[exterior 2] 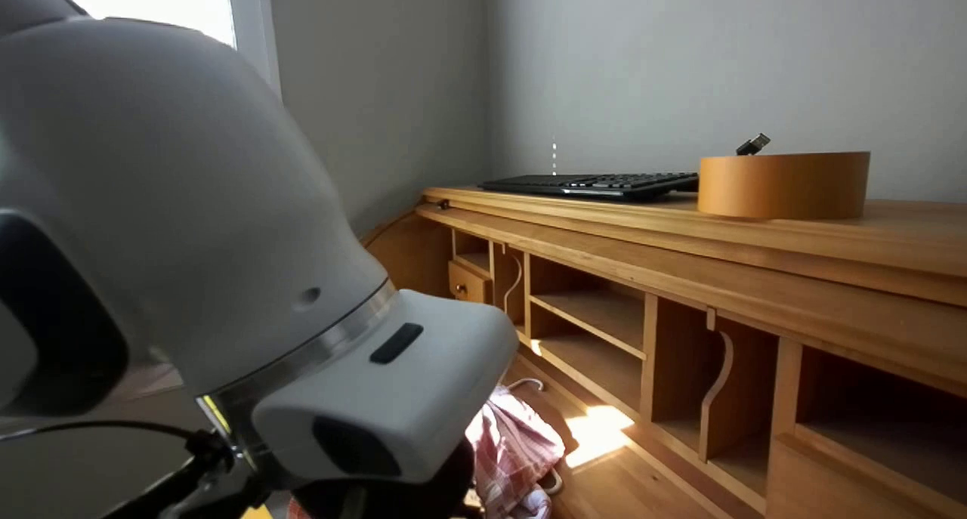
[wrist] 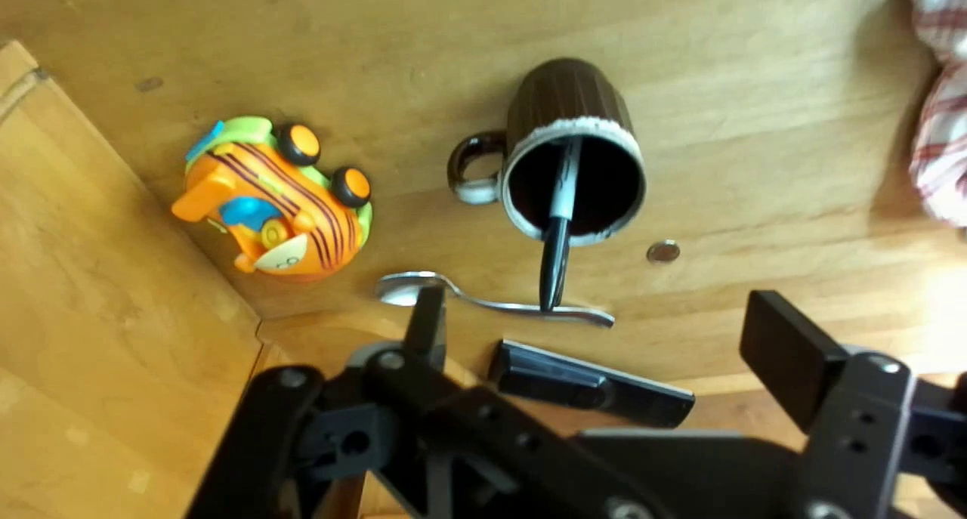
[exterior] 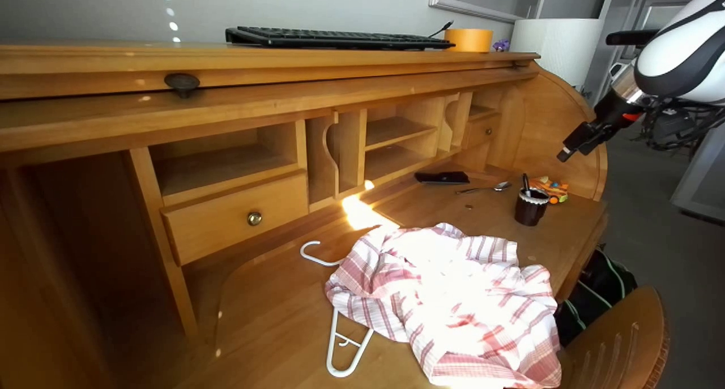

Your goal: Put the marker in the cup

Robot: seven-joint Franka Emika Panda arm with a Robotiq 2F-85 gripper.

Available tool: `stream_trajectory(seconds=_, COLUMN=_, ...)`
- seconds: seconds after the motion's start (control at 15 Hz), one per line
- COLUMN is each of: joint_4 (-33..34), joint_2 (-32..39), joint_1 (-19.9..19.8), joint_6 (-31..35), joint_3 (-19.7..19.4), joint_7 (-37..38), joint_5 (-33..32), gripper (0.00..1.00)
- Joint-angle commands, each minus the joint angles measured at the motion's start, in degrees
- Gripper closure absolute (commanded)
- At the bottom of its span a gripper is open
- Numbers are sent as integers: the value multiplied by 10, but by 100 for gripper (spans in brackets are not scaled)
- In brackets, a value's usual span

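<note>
We see the gripper (wrist: pixel 603 332) spread wide, its two fingers well apart, and in an exterior view it hangs in the air, higher than the cup (wrist: pixel 568 92) and apart from it. The white arm (exterior 2: pixel 196 186) behind it fills much of an exterior view.

The cup, brown with a pale rim and a handle, stands upright on the counter (exterior: pixel 266 304). We find the marker (wrist: pixel 564 190) inside it, tilted, its grey barrel down in the cup and its black cap leaning out past the rim.

Near the cup we see a coin (wrist: pixel 663 251). Close by lies a spoon (wrist: pixel 498 305); in the wrist view, the cap's end overlaps the spoon's handle. Past the spoon is a long dark object (wrist: pixel 597 390) that we cannot name for sure. On the cup's handle side sits an orange toy (wrist: pixel 321 217) with wheels.

Well apart from the gripper, a red-and-white striped cloth (exterior: pixel 385 281) lies crumpled on the counter, its middle washed out by bright light, and a white hanger (exterior: pixel 331 346) sticks out from under it.

Along the back we see shelves (exterior: pixel 396 133) and a drawer (exterior: pixel 226 216). On the ledge (exterior: pixel 317 60) above, a black keyboard (exterior: pixel 340 37) and an orange round container (exterior: pixel 468 41) show in both exterior views. Farther out are a white lampshade (exterior: pixel 555 49), a wooden chair (exterior: pixel 617 343) and a dark bag (exterior: pixel 595 287).
</note>
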Motion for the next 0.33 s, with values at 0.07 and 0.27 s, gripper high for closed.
stream_trajectory(seconds=0.07, joint_4=12, joint_2=-16, joint_1=-17, joint_6=-73, joint_3=12, joint_7=45, joint_5=-72, gripper=0)
stream_trajectory(seconds=0.27, joint_4=14, joint_2=-27, joint_1=-16, joint_6=-94, joint_3=12, joint_7=57, joint_5=-92, gripper=0)
